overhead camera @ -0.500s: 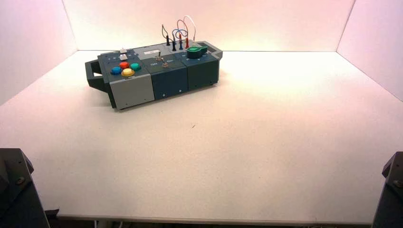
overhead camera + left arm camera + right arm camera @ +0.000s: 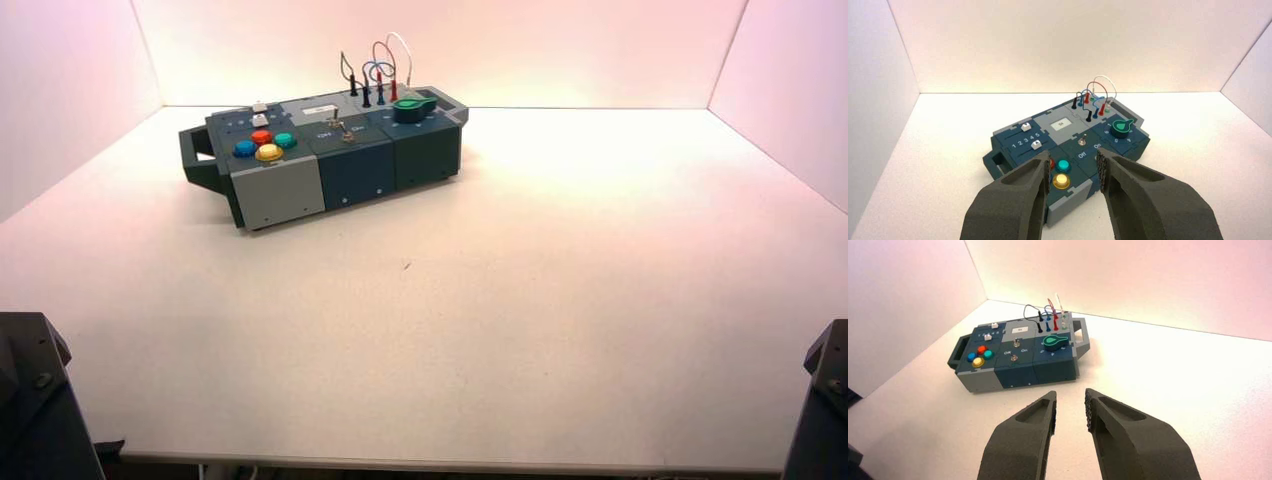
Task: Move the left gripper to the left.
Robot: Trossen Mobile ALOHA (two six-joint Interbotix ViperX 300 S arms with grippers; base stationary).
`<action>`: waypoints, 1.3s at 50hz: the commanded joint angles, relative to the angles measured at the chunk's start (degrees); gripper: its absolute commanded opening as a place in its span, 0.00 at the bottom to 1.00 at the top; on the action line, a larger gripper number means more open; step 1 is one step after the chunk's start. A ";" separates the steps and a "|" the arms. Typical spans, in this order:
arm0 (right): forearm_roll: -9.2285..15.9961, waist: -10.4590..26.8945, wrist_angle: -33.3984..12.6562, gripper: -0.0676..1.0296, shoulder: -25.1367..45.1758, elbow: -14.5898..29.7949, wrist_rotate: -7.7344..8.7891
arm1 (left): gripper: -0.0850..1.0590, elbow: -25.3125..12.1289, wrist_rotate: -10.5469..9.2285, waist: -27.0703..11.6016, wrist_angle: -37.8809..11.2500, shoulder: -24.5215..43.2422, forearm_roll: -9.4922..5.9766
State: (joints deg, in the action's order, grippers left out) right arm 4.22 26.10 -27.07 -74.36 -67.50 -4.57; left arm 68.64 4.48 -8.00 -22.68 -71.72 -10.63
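left gripper (image 2: 1075, 167) hangs back at the near edge, well short of the box (image 2: 1068, 150), fingers parted wide (holding nothing). nothing has shifted in the last half-second, so the leftward move looks unstarted. right gripper (image 2: 1070, 410) idles, slightly parted.

We see a dark control box (image 2: 325, 160) at the far left of a white table (image 2: 560, 290). Coloured buttons (image 2: 264, 144) cluster at its left end; a green knob (image 2: 410, 108) and looped wires (image 2: 378, 70) stand at its right.

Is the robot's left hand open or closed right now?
Open. In the left wrist view, the left hand has a wide gap between its two fingers, holding nothing, with the box showing between them.
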 commanded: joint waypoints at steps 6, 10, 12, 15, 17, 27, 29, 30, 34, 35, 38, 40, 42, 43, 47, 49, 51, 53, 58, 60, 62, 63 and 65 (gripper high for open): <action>0.18 0.00 0.70 0.36 0.44 1.58 -0.18 | 0.36 -0.70 -0.09 2.81 1.23 0.97 0.09; 0.26 0.00 0.79 0.36 0.44 1.58 -0.18 | 0.08 -1.05 0.00 5.10 0.26 0.53 0.09; 0.26 0.00 0.88 0.36 0.44 1.58 -0.18 | 0.03 -1.32 0.00 6.15 -0.09 0.00 0.09; 0.18 0.00 0.88 0.36 0.44 1.49 -0.18 | 0.05 -1.58 0.09 8.09 -0.62 -1.05 0.18; 0.18 0.00 0.88 0.36 0.44 1.41 -0.18 | 0.05 -1.67 0.09 9.05 -0.79 -1.41 0.18; 0.26 0.09 0.70 0.36 0.35 1.41 -0.18 | 0.05 -2.81 0.53 15.21 -0.53 0.88 0.26; 0.35 0.09 0.53 0.36 0.44 1.49 -0.18 | 0.05 -3.43 1.05 16.79 -0.09 2.20 0.26; 0.35 0.09 0.44 0.36 0.44 1.49 -0.18 | 0.05 -3.60 1.14 17.14 0.00 2.64 0.26; 0.35 0.09 0.35 0.36 0.44 1.49 -0.18 | 0.05 -5.36 1.93 20.21 1.41 6.06 0.35; 0.44 0.09 0.35 0.36 0.44 1.49 -0.18 | 0.05 -5.63 2.02 20.65 1.67 6.50 0.35; 0.35 0.18 0.09 0.36 0.44 1.49 -0.18 | 0.05 -7.47 2.11 23.20 2.29 9.49 0.35; 0.35 0.26 0.00 0.36 0.44 1.58 -0.18 | 0.05 -8.61 2.20 24.43 2.55 11.16 0.35; 0.44 0.35 -0.09 0.36 0.44 1.49 -0.18 | 0.05 -10.11 2.11 25.93 2.55 13.27 0.35; 0.44 0.44 -0.18 0.36 0.35 1.49 -0.18 | 0.05 -10.46 2.20 26.28 2.55 13.71 0.35; 0.35 0.70 -0.26 0.36 0.44 1.58 -0.18 | 0.05 -13.10 2.20 28.48 2.55 16.88 0.35; 0.35 0.79 -0.35 0.36 0.44 1.58 -0.18 | 0.05 -14.41 2.37 29.62 2.55 18.72 0.35; 0.44 0.79 -0.35 0.36 0.44 1.58 -0.18 | 0.05 -15.56 2.55 30.41 2.55 19.95 0.35; 0.35 0.79 -0.35 0.36 0.44 1.58 -0.18 | 0.05 -17.05 2.72 31.82 2.64 21.80 0.35; 0.44 0.79 -0.62 0.35 0.53 1.67 -0.18 | 0.05 -19.34 2.81 34.10 2.90 24.96 0.35; 0.44 0.79 -0.70 0.35 0.70 1.67 -0.09 | 0.05 -20.65 2.99 35.16 2.99 26.63 0.35; 0.35 0.79 -0.79 0.34 0.88 1.67 -0.18 | 0.05 -21.53 2.99 35.95 2.99 27.86 0.35; 0.44 0.79 -0.79 0.34 0.88 1.67 -0.18 | 0.05 -21.80 3.08 36.21 2.99 28.39 0.35; 0.35 0.79 -0.88 0.34 1.05 1.67 -0.09 | 0.05 -22.94 3.08 37.09 3.08 29.97 0.35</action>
State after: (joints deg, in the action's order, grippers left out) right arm 4.48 26.72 -28.13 -74.36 -67.50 -4.57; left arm 49.31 7.21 27.42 -20.39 -44.21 -10.37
